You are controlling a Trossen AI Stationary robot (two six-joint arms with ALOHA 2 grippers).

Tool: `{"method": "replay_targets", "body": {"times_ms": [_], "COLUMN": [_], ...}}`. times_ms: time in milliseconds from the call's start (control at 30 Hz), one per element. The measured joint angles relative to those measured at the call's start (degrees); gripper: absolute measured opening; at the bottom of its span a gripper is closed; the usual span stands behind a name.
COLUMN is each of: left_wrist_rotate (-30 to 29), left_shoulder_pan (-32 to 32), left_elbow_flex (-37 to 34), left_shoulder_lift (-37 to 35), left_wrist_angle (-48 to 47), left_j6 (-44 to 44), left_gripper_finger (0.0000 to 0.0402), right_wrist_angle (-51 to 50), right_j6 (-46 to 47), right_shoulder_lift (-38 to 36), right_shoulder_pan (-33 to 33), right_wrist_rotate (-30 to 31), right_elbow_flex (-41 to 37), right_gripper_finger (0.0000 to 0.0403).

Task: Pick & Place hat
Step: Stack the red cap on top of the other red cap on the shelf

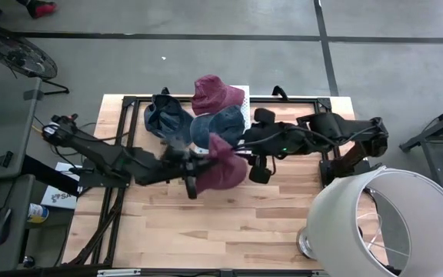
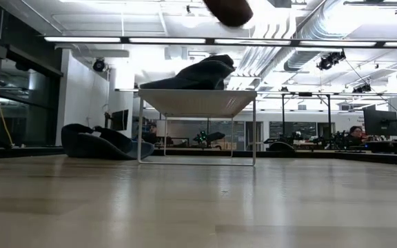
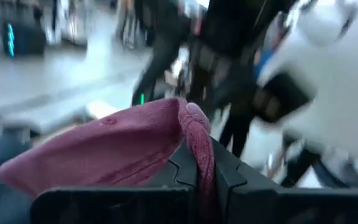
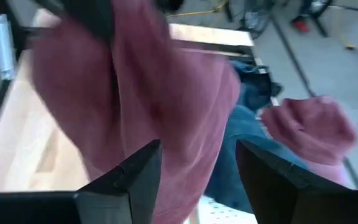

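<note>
- High view: a maroon hat [image 1: 223, 168] of soft, crumpled fabric hangs above the middle of the pale wooden table [image 1: 206, 231]. The left gripper [image 1: 203, 163] is clenched on the hat's edge. The right gripper [image 1: 246, 154] sits just beside the hat, its jaws released and spread. Behind them lie 3 more hats in a pile: a second maroon hat [image 1: 215, 94], a denim hat [image 1: 218, 125] and a darker denim hat [image 1: 164, 114]. A big white drum-shaped lampshade [image 1: 383, 223] stands at the table's right corner.
- Low view: a white table-like stand [image 2: 198, 103] bears a dark hat-like heap [image 2: 197, 74]; a dark blurred shape [image 2: 227, 9] hangs at the top.
- Left wrist view: the maroon hat [image 3: 110, 149] is domed, with a thick rolled rim pinched between the dark fingers [image 3: 182, 165].
- Right wrist view: the maroon cloth [image 4: 135, 99] drapes in loose folds ahead of the 2 spread fingers [image 4: 138, 174], not gripped by them; blue denim and the other maroon hat [image 4: 312, 127] lie beyond.
</note>
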Motion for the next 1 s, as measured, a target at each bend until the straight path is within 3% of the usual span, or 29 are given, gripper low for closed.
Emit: {"method": "replay_targets", "body": {"times_ms": [200, 333, 500, 800, 1000], "left_wrist_rotate": [-5.6, -5.3, 3.2, 21.8, 27.4], "left_shoulder_pan": [0.1, 3.2, 10.3, 28.3, 39.1], "left_elbow_flex": [0.0, 0.0, 0.0, 0.0, 0.0], "left_shoulder_lift": [-2.2, -3.2, -4.7, -5.4, -4.7], "left_wrist_angle": [8.4, 14.1, 17.7, 17.4, 17.4], "left_j6": [12.9, 20.5, 24.8, 20.0, 15.9], "left_gripper_finger": [0.0003, 0.0003, 0.0003, 0.0003, 0.0003], "right_wrist_angle": [0.2, 1.3, 2.5, 2.4, 2.4], "right_j6": [1.0, 1.5, 1.4, 2.4, 4.0], "right_shoulder_lift": [-0.5, -0.6, -0.6, -0.5, -0.5], "right_shoulder_pan": [0.0, -0.4, -2.9, -8.3, -11.5], "right_wrist_rotate": [7.8, 15.1, 12.3, 10.2, 10.7], "right_elbow_flex": [0.0, 0.0, 0.0, -0.2, -0.2], "right_gripper_finger": [0.0199, 0.0199, 0.0199, 0.0199, 0.0199]}}
